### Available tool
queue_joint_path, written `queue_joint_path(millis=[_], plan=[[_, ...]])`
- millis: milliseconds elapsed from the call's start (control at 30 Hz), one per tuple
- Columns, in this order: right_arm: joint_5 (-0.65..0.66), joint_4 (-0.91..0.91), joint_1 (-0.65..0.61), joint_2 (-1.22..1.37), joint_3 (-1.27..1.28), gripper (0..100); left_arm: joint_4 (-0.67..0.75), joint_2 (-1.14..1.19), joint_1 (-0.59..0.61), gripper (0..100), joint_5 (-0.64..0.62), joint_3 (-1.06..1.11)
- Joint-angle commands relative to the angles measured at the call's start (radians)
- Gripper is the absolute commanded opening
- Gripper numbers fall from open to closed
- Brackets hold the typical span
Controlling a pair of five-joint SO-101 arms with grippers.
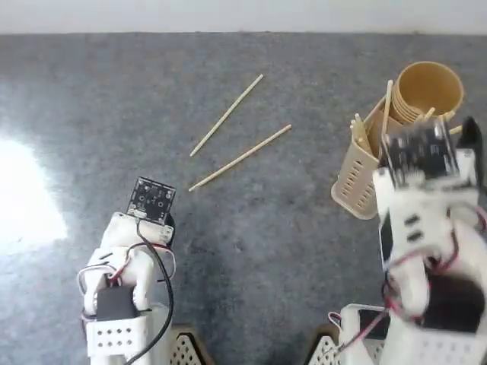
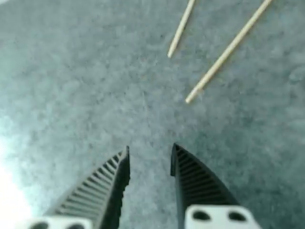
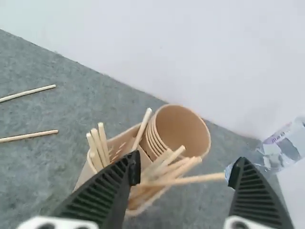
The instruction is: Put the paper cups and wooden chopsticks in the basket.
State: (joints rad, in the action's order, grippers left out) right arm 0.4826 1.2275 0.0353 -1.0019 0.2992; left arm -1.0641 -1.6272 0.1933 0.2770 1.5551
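**Two chopsticks still loose on the surface; both sets of jaws hold nothing**

The basket (image 1: 356,181), beige with slotted walls, stands on the right side of the grey surface (image 1: 304,251), towards its far edge. A nested stack of paper cups (image 1: 431,91) sits in it, tipped so that the open mouth of the stack faces up and away from the arms. Several wooden chopsticks (image 3: 97,140) are in the basket beside the cups. Some stand against its wall, while others lean across its rim and poke out past it.

Two more chopsticks lie flat on the surface near its middle, well apart from the basket. The farther chopstick (image 1: 227,115) and the nearer chopstick (image 1: 240,157) both slant the same way. They lie close together but do not touch.

The right arm (image 1: 426,220) is at the basket, and the right jaws hang just above it, spread wide with nothing gripped. The ends of the leaning chopsticks show in the gap between them.

The left arm (image 1: 125,258) is at the near left of the surface. The left jaws are partly open, with only bare surface between them. They point towards the near ends of the two loose chopsticks but are short of them.

A bright patch of light (image 1: 23,190) falls on the left edge of the surface.
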Motion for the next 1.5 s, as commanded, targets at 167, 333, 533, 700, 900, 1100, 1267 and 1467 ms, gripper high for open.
queue_joint_path(millis=[167, 333, 533, 700, 900, 1100, 1267, 1467], plan=[[0.160, 0.136, -0.305, 0.338, -0.269, 30.3, 0.006, -0.193, 0.002, 13, -0.015, 0.108], [0.196, 0.228, -0.455, 0.559, -0.431, 30.3, 0.002, -0.193, -0.044, 13, -0.015, 0.114], [0.382, 0.389, -0.559, 0.834, -0.658, 30.3, 0.005, -0.193, -0.052, 13, -0.009, 0.127], [0.569, 0.519, -0.572, 1.029, -0.802, 30.3, 0.006, -0.193, -0.054, 13, -0.008, 0.127], [0.652, 0.501, -0.599, 1.268, -0.870, 30.3, 0.006, -0.193, -0.054, 13, -0.008, 0.127], [0.723, 0.503, -0.618, 1.518, -1.028, 30.3, 0.005, -0.193, -0.058, 13, -0.008, 0.127], [0.769, 0.512, -0.619, 1.722, -1.197, 30.2, -0.002, -0.190, -0.098, 13, -0.008, 0.128], [0.772, 0.542, -0.621, 1.956, -1.444, 27.2, -0.002, -0.190, -0.101, 13, -0.008, 0.128]])
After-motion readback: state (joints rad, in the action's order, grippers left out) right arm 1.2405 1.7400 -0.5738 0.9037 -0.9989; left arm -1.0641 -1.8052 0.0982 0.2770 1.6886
